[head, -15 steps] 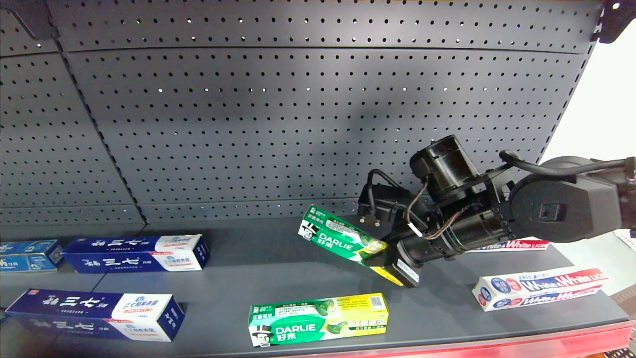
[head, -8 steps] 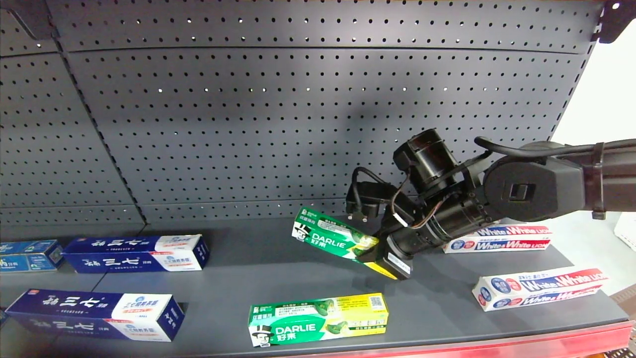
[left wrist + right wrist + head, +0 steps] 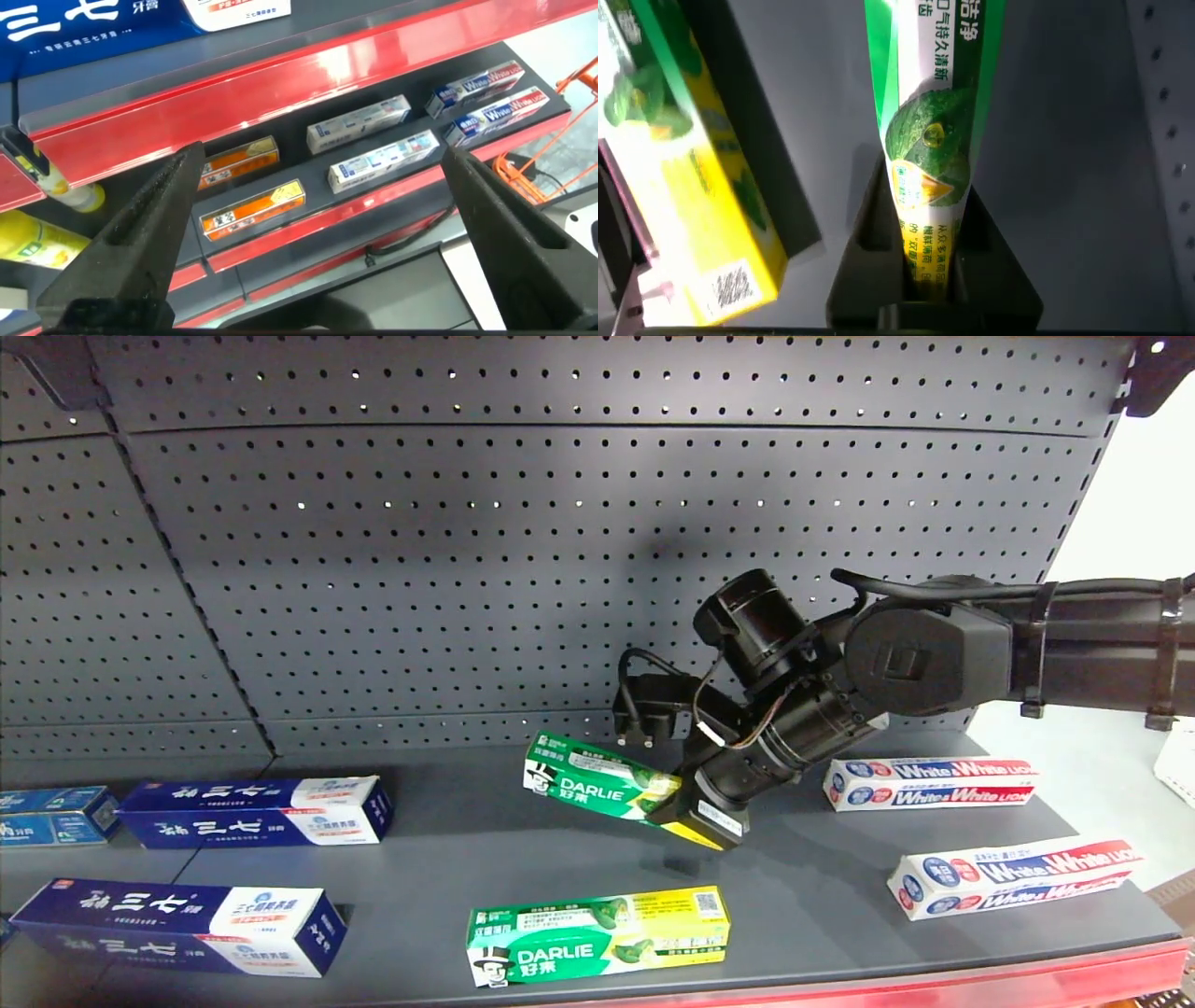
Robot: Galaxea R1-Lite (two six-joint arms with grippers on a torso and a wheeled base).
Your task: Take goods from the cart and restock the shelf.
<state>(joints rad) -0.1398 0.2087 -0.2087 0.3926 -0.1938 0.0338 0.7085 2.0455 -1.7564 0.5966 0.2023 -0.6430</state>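
Right end effector [image 3: 695, 817] closed on a green toothpaste box [image 3: 593, 784]; placement on the shelf [image 3: 448, 859] not yet complete.

Box is clamped at its yellow end, tilted, low over the middle of the shelf, behind an identical green box [image 3: 597, 933] lying flat near the front edge; contact with the shelf cannot be confirmed. Blue boxes [image 3: 257, 810] lie to the left, white boxes [image 3: 1013, 877] to the right, both well apart. Left end effector [image 3: 322, 157] is spread wide and holds nothing. Judged status: pick-up done, item at its row. Remaining: lay flat, release, withdraw.
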